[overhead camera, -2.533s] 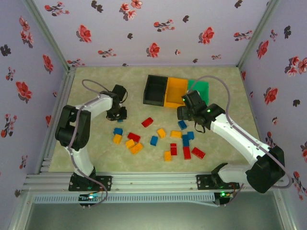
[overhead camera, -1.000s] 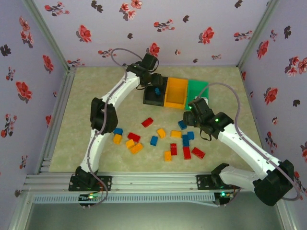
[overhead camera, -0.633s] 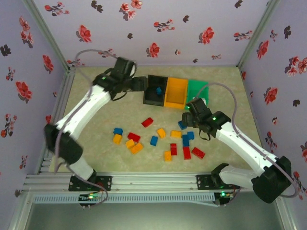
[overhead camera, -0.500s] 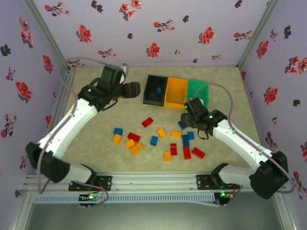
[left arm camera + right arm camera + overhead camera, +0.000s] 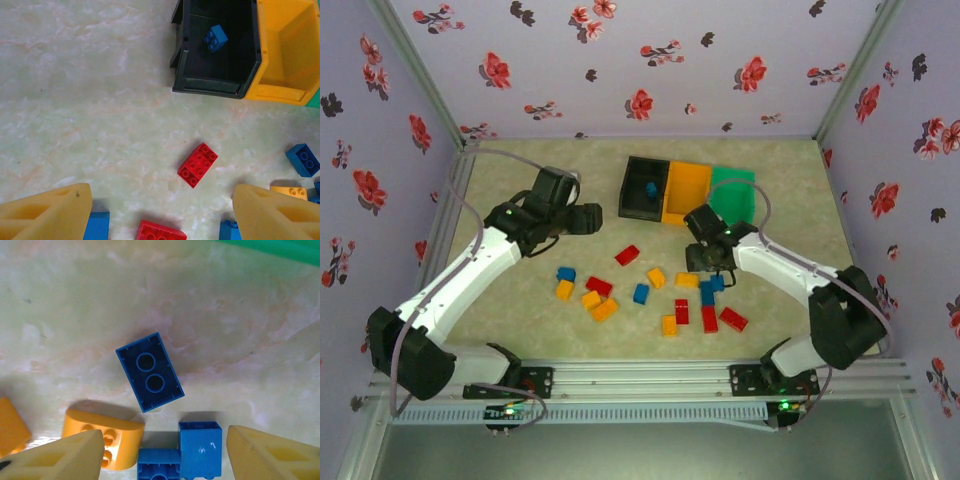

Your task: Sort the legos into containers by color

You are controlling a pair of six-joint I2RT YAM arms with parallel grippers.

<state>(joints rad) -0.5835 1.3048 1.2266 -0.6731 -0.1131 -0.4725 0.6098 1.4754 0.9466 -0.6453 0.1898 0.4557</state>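
Note:
The black bin [image 5: 632, 172], orange bin [image 5: 686, 195] and green bin [image 5: 737, 190] stand joined at the back. One blue brick [image 5: 649, 189] lies in the black bin [image 5: 212, 86], also seen as a blue brick [image 5: 215, 38] from the left wrist. My left gripper [image 5: 588, 217] hangs open left of the bins, above a red brick [image 5: 197, 164]. My right gripper [image 5: 705, 258] is open low over an upside-down blue brick [image 5: 150, 371], two more blue bricks [image 5: 200, 445] and an orange brick [image 5: 102, 435]. Its fingers [image 5: 60, 457] stand either side of this cluster, holding nothing.
Several red, blue and orange bricks lie scattered mid-table, among them a red brick [image 5: 627, 255], a blue brick [image 5: 641, 293] and an orange brick [image 5: 669, 325]. The green bin's edge [image 5: 270, 247] lies just beyond the right gripper. Flowered walls close in the table.
My left arm has pulled back from the black bin, leaving a blue brick inside, and risen. The right gripper has moved down over the blue bricks.

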